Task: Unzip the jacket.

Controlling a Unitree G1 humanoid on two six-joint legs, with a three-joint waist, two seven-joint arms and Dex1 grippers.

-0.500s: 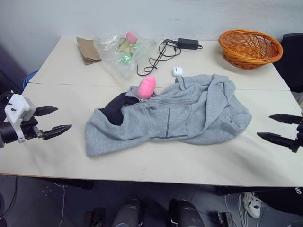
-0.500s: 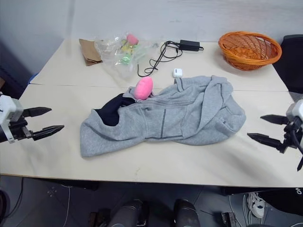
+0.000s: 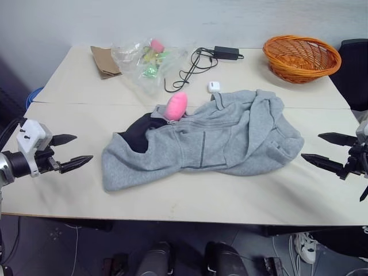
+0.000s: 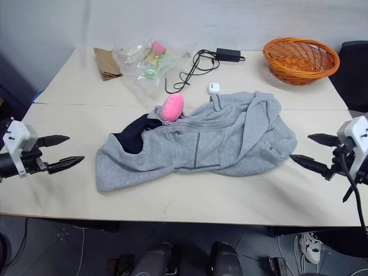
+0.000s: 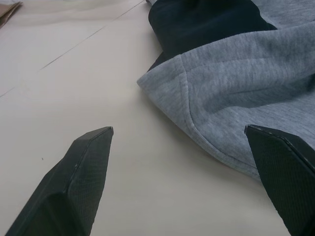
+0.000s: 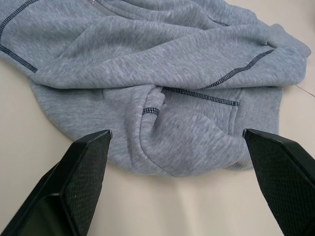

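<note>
The jacket's [image 3: 207, 141] zipper pull cannot be made out, and its folds hide how far the front is closed; the small dark chest logo is not discernible either. The jacket lies crumpled in the middle of the pale bench [image 3: 172, 198], a light-grey fleece with dark seam lines, its black hood lining [image 3: 141, 131] turned outward toward the robot's left. A pink plush toy [image 3: 176, 106] rests against its far edge, just beside the lining. Farther back sit a small white object [image 3: 214, 87], a black cable with charger [image 3: 198, 60], a clear plastic bag [image 3: 146, 60] of bits, a brown paper piece [image 3: 104, 60] and an orange wicker basket [image 3: 302, 57]. The left hand [image 3: 72, 152] hangs over the bench's left side, fingers spread wide, empty, pointing toward the hood. The right hand [image 4: 313, 150] mirrors it on the right, also wide and empty, aimed at the jacket's hem; both are apart from the cloth.
</note>
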